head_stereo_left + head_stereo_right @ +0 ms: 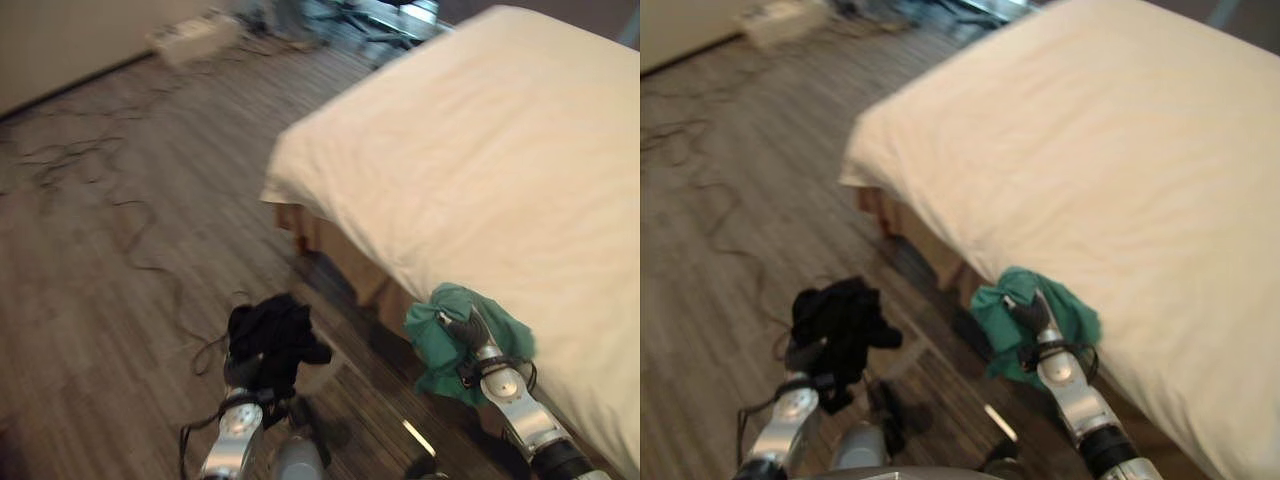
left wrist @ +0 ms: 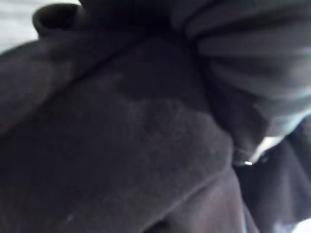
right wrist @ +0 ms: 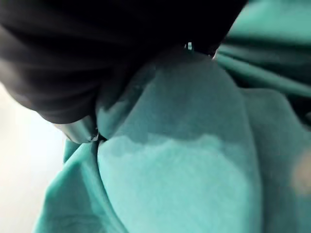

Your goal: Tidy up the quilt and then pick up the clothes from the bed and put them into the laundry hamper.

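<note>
My left hand is buried in a black garment; the cloth bunches over it, so I cannot tell how my fingers lie inside, though the bundle hangs off the hand, clear of the floor. My right hand is wrapped the same way in a green garment, its dark cover sunk in the folds, and I cannot tell its fingers' state either. The green piece rides at the near edge of the bed, draping down past the side.

I judge both are carried bunched like this so nothing trails on the way to the hamper, which I have not yet found.

The black cloth looks thick, matte and slightly fuzzy, crumpled into a lump. The green is smoother and falls in soft rounded folds. The cream quilt lies flat and smooth across the bed, corner hanging over a brown base; the floor is dark wood planks.
</note>
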Controlling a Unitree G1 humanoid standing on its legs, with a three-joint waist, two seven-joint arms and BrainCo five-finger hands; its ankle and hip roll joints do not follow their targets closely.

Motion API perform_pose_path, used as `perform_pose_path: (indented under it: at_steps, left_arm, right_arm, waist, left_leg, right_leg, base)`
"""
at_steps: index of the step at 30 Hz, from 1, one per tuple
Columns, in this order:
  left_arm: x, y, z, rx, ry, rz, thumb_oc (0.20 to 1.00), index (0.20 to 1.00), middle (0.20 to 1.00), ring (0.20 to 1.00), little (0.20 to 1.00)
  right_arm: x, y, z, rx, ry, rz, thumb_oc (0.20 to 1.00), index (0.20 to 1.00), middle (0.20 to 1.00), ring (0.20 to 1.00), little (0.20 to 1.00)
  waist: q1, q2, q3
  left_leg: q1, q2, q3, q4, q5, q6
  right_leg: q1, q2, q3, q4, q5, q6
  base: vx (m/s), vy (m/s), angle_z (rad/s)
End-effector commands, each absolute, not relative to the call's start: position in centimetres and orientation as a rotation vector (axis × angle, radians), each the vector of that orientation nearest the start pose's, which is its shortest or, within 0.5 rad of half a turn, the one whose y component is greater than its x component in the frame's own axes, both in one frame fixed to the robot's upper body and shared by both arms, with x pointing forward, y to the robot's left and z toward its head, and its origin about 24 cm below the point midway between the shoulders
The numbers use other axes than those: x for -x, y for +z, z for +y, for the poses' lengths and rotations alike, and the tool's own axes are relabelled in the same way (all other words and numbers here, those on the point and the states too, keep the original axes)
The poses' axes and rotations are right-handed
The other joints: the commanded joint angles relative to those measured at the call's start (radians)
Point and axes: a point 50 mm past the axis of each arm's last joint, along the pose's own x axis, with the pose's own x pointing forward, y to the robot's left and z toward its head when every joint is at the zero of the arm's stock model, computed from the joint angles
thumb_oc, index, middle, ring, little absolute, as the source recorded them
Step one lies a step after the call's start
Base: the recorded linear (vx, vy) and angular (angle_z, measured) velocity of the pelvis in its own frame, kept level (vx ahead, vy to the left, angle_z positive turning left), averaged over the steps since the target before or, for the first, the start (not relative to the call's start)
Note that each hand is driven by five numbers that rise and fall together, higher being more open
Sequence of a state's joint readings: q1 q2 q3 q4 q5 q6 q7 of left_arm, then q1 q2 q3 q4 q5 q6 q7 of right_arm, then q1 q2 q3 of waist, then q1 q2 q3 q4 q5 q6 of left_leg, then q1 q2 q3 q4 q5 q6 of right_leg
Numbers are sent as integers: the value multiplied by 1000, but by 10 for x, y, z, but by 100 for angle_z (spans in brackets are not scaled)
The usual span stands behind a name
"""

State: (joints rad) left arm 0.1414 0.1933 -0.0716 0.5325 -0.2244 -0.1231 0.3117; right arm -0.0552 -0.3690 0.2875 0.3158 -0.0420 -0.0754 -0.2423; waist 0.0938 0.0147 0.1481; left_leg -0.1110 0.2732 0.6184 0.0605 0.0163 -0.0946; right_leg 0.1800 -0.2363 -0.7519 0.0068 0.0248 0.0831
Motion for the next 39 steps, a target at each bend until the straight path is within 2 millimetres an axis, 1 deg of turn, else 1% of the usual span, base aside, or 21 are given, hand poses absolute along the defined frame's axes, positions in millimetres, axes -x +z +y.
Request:
perform_pose_path:
  at_steps: [1, 3, 4, 5, 6, 7, 10, 11, 13, 15, 18, 19, 22, 25, 26, 28, 30, 31, 33, 35, 39]
  left_arm:
    - [-192, -54, 250, -134, 402, 381, 200, 200, 200, 200, 200]
    - [-194, -53, 251, -170, 386, 385, 200, 200, 200, 200, 200]
    - [-194, -53, 251, -171, 386, 385, 200, 200, 200, 200, 200]
    - [-196, -52, 252, -186, 380, 386, 200, 200, 200, 200, 200]
    - [-199, -55, 246, -201, 315, 403, 200, 200, 200, 200, 200]
    - [-200, -58, 244, -196, 311, 413, 200, 200, 200, 200, 200]
    - [-201, -61, 240, -218, 285, 425, 200, 200, 200, 200, 200]
    - [-205, -63, 235, -239, 253, 433, 200, 200, 200, 200, 200]
    - [-207, -65, 233, -246, 249, 446, 200, 200, 200, 200, 200]
    - [-201, -69, 236, -261, 238, 463, 200, 200, 200, 200, 200]
    - [-192, -77, 237, -258, 242, 504, 200, 200, 200, 200, 200]
    - [-203, -78, 194, -111, 141, 478, 200, 200, 200, 200, 200]
    - [-208, -76, 195, -122, 132, 470, 200, 200, 200, 200, 200]
    - [-214, -70, 195, -93, 129, 437, 200, 200, 200, 200, 200]
    - [-216, -66, 194, -72, 130, 419, 200, 200, 200, 200, 200]
    - [-225, -58, 191, -40, 137, 380, 200, 200, 200, 200, 200]
    - [-228, -54, 188, -35, 143, 357, 200, 200, 200, 200, 200]
    - [-230, -51, 189, -54, 147, 345, 200, 200, 200, 200, 200]
    - [-230, -52, 190, -67, 150, 347, 200, 200, 200, 200, 200]
    - [-225, -53, 193, -85, 161, 352, 200, 200, 200, 200, 200]
    - [-218, -56, 203, -90, 192, 370, 200, 200, 200, 200, 200]
  right_arm:
    - [-250, -9, -173, 499, 41, 137, 200, 200, 200, 200, 200]
    - [-247, -12, -175, 497, 32, 154, 200, 200, 200, 200, 200]
    - [-247, -12, -175, 496, 32, 154, 200, 200, 200, 200, 200]
    - [-246, -10, -179, 503, 17, 150, 200, 200, 200, 200, 200]
    - [-242, -11, -188, 565, -7, 153, 200, 200, 200, 200, 200]
    - [-239, -16, -194, 568, -29, 184, 200, 200, 200, 200, 200]
    - [-233, -24, -199, 535, -57, 229, 200, 200, 200, 200, 200]
    - [-230, -30, -201, 462, -74, 263, 200, 200, 200, 200, 200]
    - [-230, -34, -203, 383, -95, 291, 200, 200, 200, 200, 200]
    - [-230, -36, -199, 317, -71, 296, 200, 200, 200, 200, 200]
    - [-233, -35, -199, 343, -36, 287, 200, 200, 200, 200, 200]
    - [-185, -68, -236, 496, -65, 521, 200, 200, 200, 200, 200]
    - [-191, -63, -237, 487, -67, 501, 200, 200, 200, 200, 200]
    - [-199, -56, -240, 489, -79, 469, 200, 200, 200, 200, 200]
    - [-202, -52, -241, 490, -83, 452, 200, 200, 200, 200, 200]
    - [-208, -40, -250, 511, -114, 399, 200, 200, 200, 200, 200]
    - [-207, -37, -254, 527, -134, 394, 200, 200, 200, 200, 200]
    - [-208, -36, -256, 534, -144, 393, 200, 200, 200, 200, 200]
    - [-207, -36, -255, 537, -139, 393, 200, 200, 200, 200, 200]
    - [-210, -35, -253, 560, -118, 387, 200, 200, 200, 200, 200]
    - [-215, -34, -245, 565, -85, 371, 200, 200, 200, 200, 200]
  waist:
    - [28, -53, 22]
    - [8, -69, 38]
    - [5, -72, 38]
    - [-22, -76, 49]
    - [-63, -46, 67]
    - [-70, -44, 75]
    - [-90, -24, 74]
    - [-125, -29, 72]
    - [-151, -29, 72]
    - [-145, -38, 74]
    - [-143, -37, 58]
    - [-90, 16, 25]
    - [-92, 30, 34]
    - [-89, 35, 55]
    - [-85, 38, 69]
    - [-82, 30, 115]
    - [-78, 20, 132]
    - [-59, 13, 129]
    - [-44, 10, 118]
    - [-1, 23, 97]
    - [38, 0, 63]
  left_leg:
    - [53, -55, -171, -127, 86, -2]
    - [60, -116, -223, -133, 48, 36]
    - [59, -122, -226, -133, 44, 40]
    - [60, -133, -257, -134, 42, 45]
    - [48, -153, -348, -134, 70, 43]
    - [54, -189, -389, -134, 57, 47]
    - [62, -205, -451, -148, 37, 48]
    - [81, -243, -522, -148, 20, 51]
    - [89, -261, -560, -148, 6, 53]
    - [104, -280, -577, -138, 1, 57]
    - [116, -286, -568, -140, -8, 57]
    - [248, -258, -654, -148, -41, 38]
    - [249, -247, -656, -148, -34, 25]
    - [210, -242, -649, -59, -49, 12]
    - [177, -247, -646, 13, -43, 3]
    - [25, -229, -618, 247, 55, -44]
    - [-58, -205, -565, 334, 91, -31]
    - [-129, -221, -518, 289, 65, -12]
    - [-135, -241, -504, 226, 41, 4]
    - [-178, -251, -460, 16, 92, 8]
    - [-189, -216, -385, -72, 141, 18]
  right_leg:
    - [-30, -105, 18, 137, -11, 113]
    - [-53, -162, 67, 289, 41, 135]
    - [-57, -172, 68, 301, 40, 141]
    - [-110, -143, 188, 353, 23, 130]
    - [-227, 50, 470, 298, -88, 88]
    - [-225, 76, 537, 254, -102, 100]
    - [-260, 81, 584, 200, -83, 83]
    - [-279, 112, 701, 112, -54, 92]
    - [-305, 120, 781, 61, -2, 102]
    - [-271, 87, 777, 30, 3, 107]
    - [-242, 80, 776, -8, 22, 112]
    - [-50, 149, 669, -56, -68, 45]
    - [-55, 155, 671, -56, -76, 39]
    - [-58, 154, 673, -56, -81, 30]
    - [-53, 156, 671, -58, -84, 24]
    - [-35, 144, 658, -60, -85, 7]
    - [-13, 138, 643, -67, -102, -1]
    - [15, 142, 646, -82, -121, 0]
    - [27, 140, 652, -90, -137, 7]
    - [74, 155, 666, -94, -186, 23]
    - [159, 140, 670, -94, -235, 47]
  base:
    - [171, 278, 178]
    - [126, 201, 170]
    - [64, 141, 199]
    - [78, 207, 219]
    - [152, 235, 206]
    - [156, 154, 195]
    - [151, -45, 189]
    - [184, -122, 113]
    - [155, -98, 162]
    - [67, -7, 221]
    - [73, -42, 62]
    - [39, -9, 2]
    - [50, -69, 9]
    - [-15, -58, 18]
    - [-24, -76, 2]
    - [-26, -110, 8]
    - [173, -87, 23]
    - [288, -57, 2]
    - [401, 27, -50]
    - [502, 77, -48]
    - [443, 87, -39]
